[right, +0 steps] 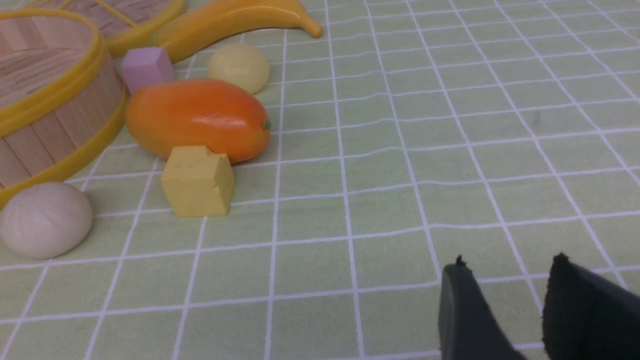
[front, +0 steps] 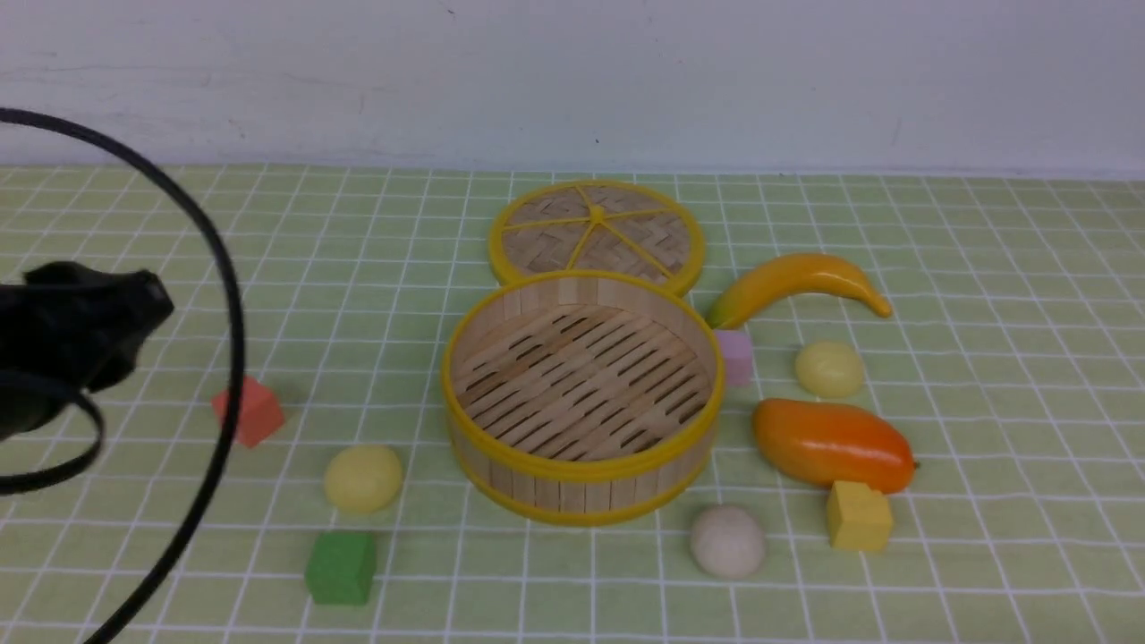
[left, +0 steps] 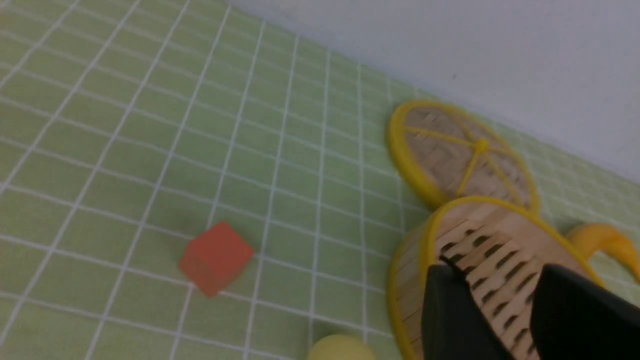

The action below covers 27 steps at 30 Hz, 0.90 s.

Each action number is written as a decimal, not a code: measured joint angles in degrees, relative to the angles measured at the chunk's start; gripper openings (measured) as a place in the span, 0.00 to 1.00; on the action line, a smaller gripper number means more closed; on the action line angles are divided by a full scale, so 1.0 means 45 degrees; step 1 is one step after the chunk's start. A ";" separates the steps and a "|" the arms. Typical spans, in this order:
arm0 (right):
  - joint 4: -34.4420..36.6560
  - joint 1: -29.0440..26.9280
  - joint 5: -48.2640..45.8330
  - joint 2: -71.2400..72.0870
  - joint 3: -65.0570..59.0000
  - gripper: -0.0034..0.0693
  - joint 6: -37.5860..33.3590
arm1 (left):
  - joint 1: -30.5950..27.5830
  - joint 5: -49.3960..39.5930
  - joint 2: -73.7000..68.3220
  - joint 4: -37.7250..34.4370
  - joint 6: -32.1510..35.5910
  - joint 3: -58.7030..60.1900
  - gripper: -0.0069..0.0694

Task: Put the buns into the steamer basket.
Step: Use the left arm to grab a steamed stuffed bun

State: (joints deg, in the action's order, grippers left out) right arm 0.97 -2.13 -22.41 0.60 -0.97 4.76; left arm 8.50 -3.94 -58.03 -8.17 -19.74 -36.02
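The steamer basket [front: 572, 487] stands empty in the middle of the table. One pale yellow bun [front: 363, 478] lies to its front left, another pale yellow bun [front: 829, 368] to its right, and a beige bun [front: 727, 540] in front of it. My left gripper [left: 495, 270] is open and empty, held up left of the basket [left: 430, 240], with the near yellow bun [left: 340, 350] below it. My right gripper [right: 509, 262] is open and empty over bare cloth, right of the beige bun [right: 46, 220]. It does not show in the front view.
A woven lid [front: 597, 234] lies behind the basket. A banana [front: 796, 282], pink cube [front: 735, 356], mango [front: 832, 443] and yellow cube [front: 859, 515] sit to its right. A red cube [front: 250, 410] and green cube [front: 342, 566] sit to its left. A black cable [front: 224, 358] loops at the left.
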 joint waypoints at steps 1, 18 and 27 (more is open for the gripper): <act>0.0000 0.0000 0.0000 0.0000 0.0000 0.38 0.0000 | 0.0000 0.0072 -0.0450 -0.0010 0.0000 -0.0014 0.40; 0.0000 0.0000 0.0000 0.0000 0.0000 0.38 0.0000 | 0.0563 -0.6113 -0.6361 -0.0012 0.1040 -0.4315 0.40; 0.0000 0.0000 0.0000 0.0000 0.0000 0.38 0.0000 | 0.1373 -0.7498 -0.9087 0.0376 0.0900 -0.6803 0.40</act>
State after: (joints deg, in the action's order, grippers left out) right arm 0.97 -2.13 -22.41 0.60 -0.97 4.76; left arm 14.68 -37.69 -98.93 -6.48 -15.69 -66.64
